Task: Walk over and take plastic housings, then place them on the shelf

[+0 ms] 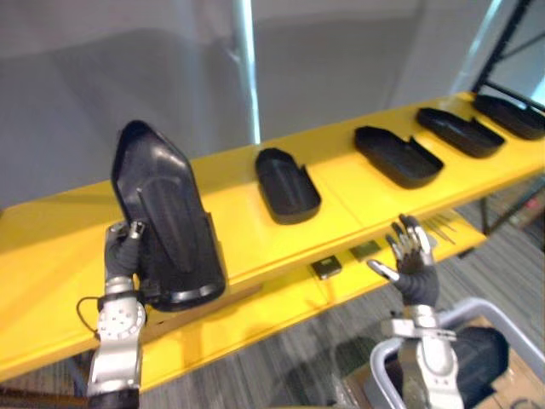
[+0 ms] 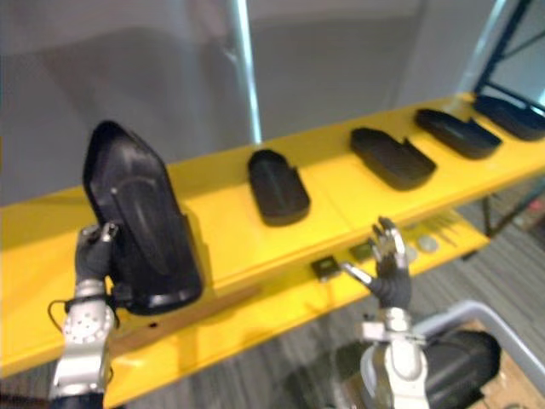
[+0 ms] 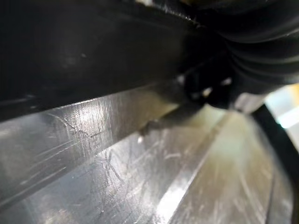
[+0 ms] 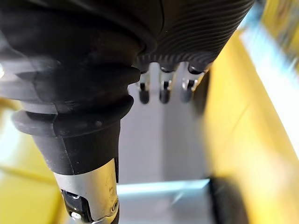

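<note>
Fingers (image 1: 130,230) of the left hand (image 1: 123,254) curl round a black plastic housing (image 1: 162,213), held upright over the yellow shelf (image 1: 51,243) — right hand (image 1: 415,260) spread, empty. Four more housings (image 1: 287,185) lie along the shelf.

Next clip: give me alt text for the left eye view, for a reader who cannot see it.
The robot's left hand grips a black plastic housing, held upright over the front of a yellow shelf. Four more housings lie in a row along the shelf to its right. The right hand is raised, open and empty, before the shelf's edge.
</note>
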`<state>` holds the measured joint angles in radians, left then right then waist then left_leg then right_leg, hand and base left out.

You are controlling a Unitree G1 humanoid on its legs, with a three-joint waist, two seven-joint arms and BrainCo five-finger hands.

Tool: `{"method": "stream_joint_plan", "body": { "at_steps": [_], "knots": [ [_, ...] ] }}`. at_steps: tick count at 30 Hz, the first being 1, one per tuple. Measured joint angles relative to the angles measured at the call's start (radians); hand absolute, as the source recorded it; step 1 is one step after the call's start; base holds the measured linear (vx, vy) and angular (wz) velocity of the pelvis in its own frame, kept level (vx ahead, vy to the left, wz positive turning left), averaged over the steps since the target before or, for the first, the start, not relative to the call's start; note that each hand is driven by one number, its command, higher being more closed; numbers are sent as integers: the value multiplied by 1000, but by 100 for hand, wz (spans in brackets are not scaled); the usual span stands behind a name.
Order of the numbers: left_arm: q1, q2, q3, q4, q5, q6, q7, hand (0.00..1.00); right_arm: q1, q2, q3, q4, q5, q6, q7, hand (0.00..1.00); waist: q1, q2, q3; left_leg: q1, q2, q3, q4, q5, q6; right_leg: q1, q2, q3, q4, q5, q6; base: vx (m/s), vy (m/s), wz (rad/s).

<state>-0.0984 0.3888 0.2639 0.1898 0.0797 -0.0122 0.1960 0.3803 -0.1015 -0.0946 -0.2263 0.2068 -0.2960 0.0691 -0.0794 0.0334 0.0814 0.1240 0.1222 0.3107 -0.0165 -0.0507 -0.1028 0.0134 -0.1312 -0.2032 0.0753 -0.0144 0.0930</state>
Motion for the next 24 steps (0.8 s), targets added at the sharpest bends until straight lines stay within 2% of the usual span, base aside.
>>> {"method": "stream_joint_plan", "body": {
  "at_steps": [2,5,7,11,12,14,17,19,24],
  "knots": [
    [-59,77,5,106,-18,29,-2,100,33,-19,-12,1,-13,1,19,0,-18,10,5,2,1,25,-9,1,-2,-14,9,24,1,5,0,-16,-5,-34],
    [-181,183,4,266,-88,102,-17,100,58,-28,-20,20,-12,23,26,0,-42,22,13,-1,1,44,-9,2,-2,-32,9,47,3,10,0,-12,6,-20],
    [-272,249,0,391,-122,159,-33,100,66,-43,-17,55,-4,40,43,0,-46,29,17,-2,5,66,-10,2,-2,-48,11,69,8,11,1,-15,5,-25],
    [-425,355,-33,610,-147,275,-95,100,76,-63,8,90,-6,60,64,0,-71,41,37,-4,4,83,-9,2,-3,-69,12,88,21,11,0,10,1,-13],
    [-444,369,-46,637,-150,286,-103,100,76,-64,15,90,-6,60,64,0,-74,42,42,-4,4,85,-9,2,-3,-72,13,91,24,11,-1,20,5,-13],
    [-504,397,-82,698,-152,343,-139,100,75,-69,46,90,-6,60,63,0,-78,44,60,-9,3,88,-7,2,-2,-84,12,97,35,10,-2,6,1,-5],
    [-528,398,-90,735,-183,370,-164,100,66,-76,85,90,-6,61,63,0,-83,42,73,-22,3,87,0,2,-2,-94,11,97,41,7,-5,0,0,0],
    [-528,401,-93,762,-239,387,-186,100,42,-76,113,90,-3,68,61,0,-88,34,111,-24,3,86,13,2,-2,-102,11,97,61,2,-13,0,0,0],
    [-525,402,-131,813,-272,394,-201,100,31,-81,128,89,17,80,37,0,-90,29,144,-56,7,85,35,2,-2,-142,10,100,100,-6,-22,-28,-21,1]
  ]
}}
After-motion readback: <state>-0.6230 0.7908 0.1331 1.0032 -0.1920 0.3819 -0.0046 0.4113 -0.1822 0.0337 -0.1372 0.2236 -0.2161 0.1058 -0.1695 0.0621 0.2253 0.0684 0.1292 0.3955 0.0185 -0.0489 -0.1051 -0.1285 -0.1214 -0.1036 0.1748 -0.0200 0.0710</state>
